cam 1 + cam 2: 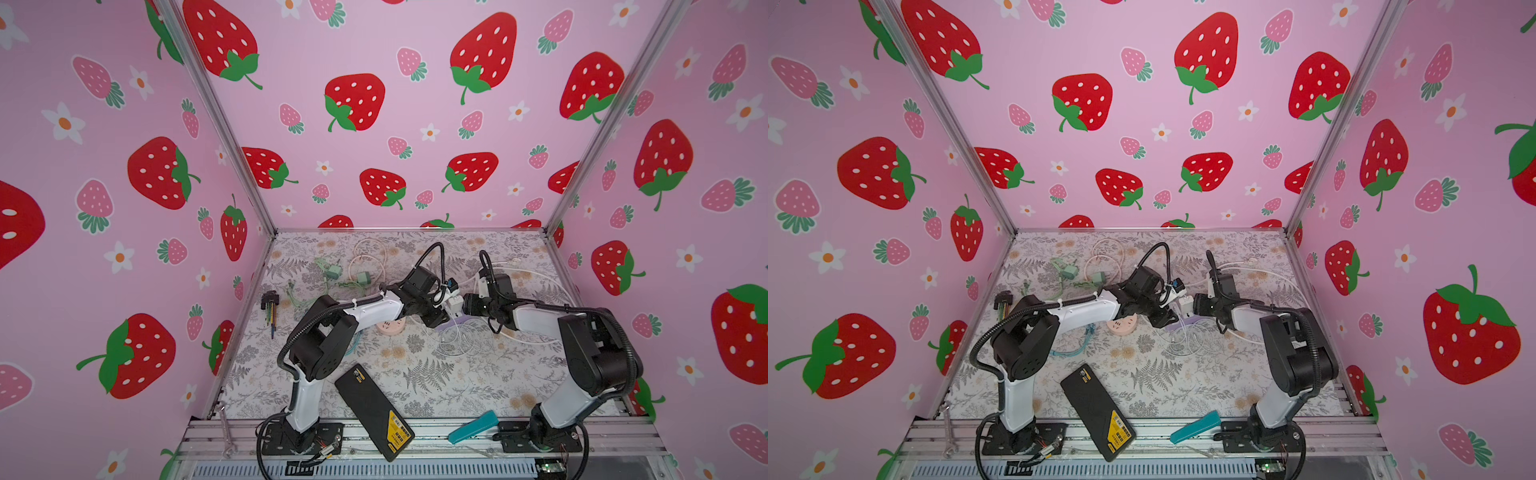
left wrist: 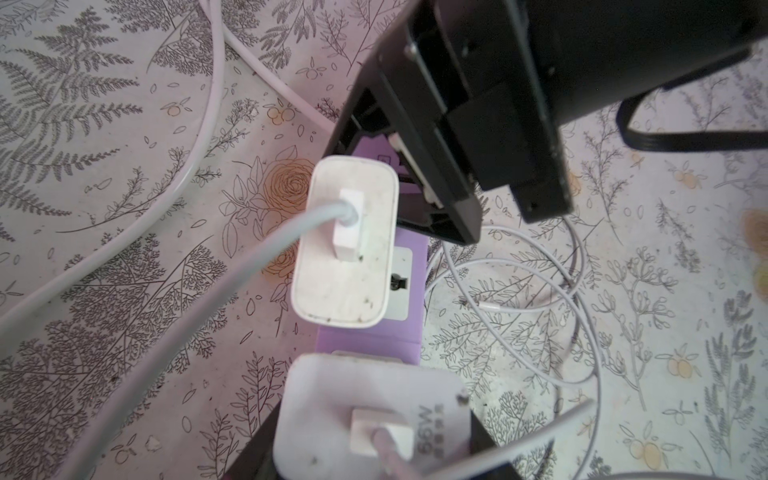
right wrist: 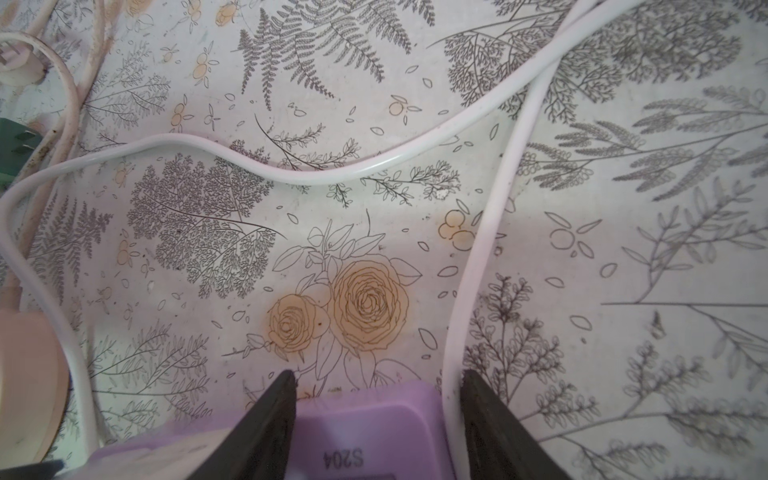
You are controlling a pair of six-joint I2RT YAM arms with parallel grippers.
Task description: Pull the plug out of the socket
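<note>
The socket [image 1: 451, 323] is a purple power strip lying mid-table, seen in both top views. Two white plugs stand in it. My left gripper [image 2: 374, 451] is shut on the nearer plug [image 2: 365, 411], which carries grey lettering; its black fingers [image 2: 257, 440] press the plug's two sides. The plug's body hides its seat in the socket [image 2: 370, 347]. The other white plug [image 2: 345, 245] stands further along with its cable attached. My right gripper [image 3: 378, 378] is part open around the end of the socket [image 3: 361, 419], with a white cord [image 3: 478, 270] caught against one finger.
Loose white cables [image 1: 453, 345] coil beside the strip. A round pink socket [image 1: 390, 327] lies under the left arm. Green plugs [image 1: 332, 272] and hex keys [image 1: 270, 307] lie at the left. A black case [image 1: 374, 411] and a teal tool [image 1: 473, 427] lie near the front.
</note>
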